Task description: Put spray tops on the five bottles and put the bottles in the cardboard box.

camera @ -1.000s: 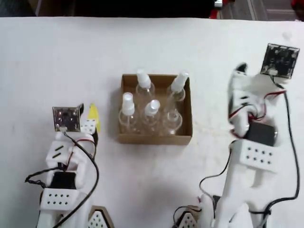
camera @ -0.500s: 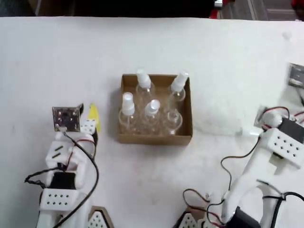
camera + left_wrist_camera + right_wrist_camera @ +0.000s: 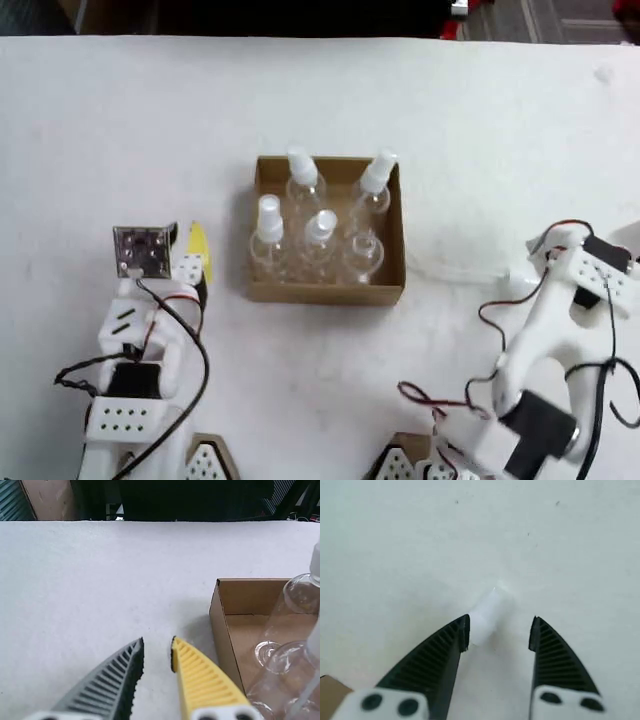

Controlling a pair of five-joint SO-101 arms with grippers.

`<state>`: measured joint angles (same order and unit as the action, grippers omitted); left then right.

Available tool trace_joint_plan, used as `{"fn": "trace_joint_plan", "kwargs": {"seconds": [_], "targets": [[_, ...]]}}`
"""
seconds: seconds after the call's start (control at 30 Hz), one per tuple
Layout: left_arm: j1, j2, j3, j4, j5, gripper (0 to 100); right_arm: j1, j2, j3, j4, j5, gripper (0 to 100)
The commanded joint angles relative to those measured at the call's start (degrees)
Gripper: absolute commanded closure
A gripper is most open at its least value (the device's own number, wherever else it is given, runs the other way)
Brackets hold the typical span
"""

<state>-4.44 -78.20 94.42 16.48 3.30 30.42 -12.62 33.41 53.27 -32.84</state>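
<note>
Our right gripper [image 3: 499, 627] hangs low over the table [image 3: 395, 525] with its jaws spread wide and nothing in them. Just past the fingertips, in the gap between them and closer to one finger than the other, lies the spray top [image 3: 487, 611]. We judge the jaws are held this wide so they can straddle the top and close on it. It is a small white piece lying on its side. It is pale against the white table, so its outline is hard to make out and we cannot tell which end points at us.

Farther off, to the inner side of this gripper, stands the cardboard box [image 3: 327, 292], with five clear bottles [image 3: 303, 185] upright inside. Four carry white tops. The open bottle [image 3: 362, 250], in the box corner nearest the right arm, has a bare neck, and we take the loose top to be meant for it.

Beyond the box, our left gripper [image 3: 157, 647] sits low beside the box's far wall. Its jaws are parted by a narrow gap and hold nothing, likely parked out of the way.
</note>
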Motion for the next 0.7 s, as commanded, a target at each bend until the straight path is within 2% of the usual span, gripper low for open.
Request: {"fn": "trace_joint_plan", "kwargs": {"seconds": [0.0, 0.17, 0.67], "targets": [[0.22, -0.04, -0.53, -1.14, -0.62, 91, -1.98, 5.58, -2.64, -4.53, -4.31, 82.5], [0.22, -0.13, -0.53, -1.14, -0.62, 91, -1.98, 10.51, -2.64, -8.22, -6.68, 82.5], [0.22, -0.13, -0.62, -1.23, -0.62, 91, -3.47, 17.01, -2.64, -14.73, -6.51, 83.0]]}}
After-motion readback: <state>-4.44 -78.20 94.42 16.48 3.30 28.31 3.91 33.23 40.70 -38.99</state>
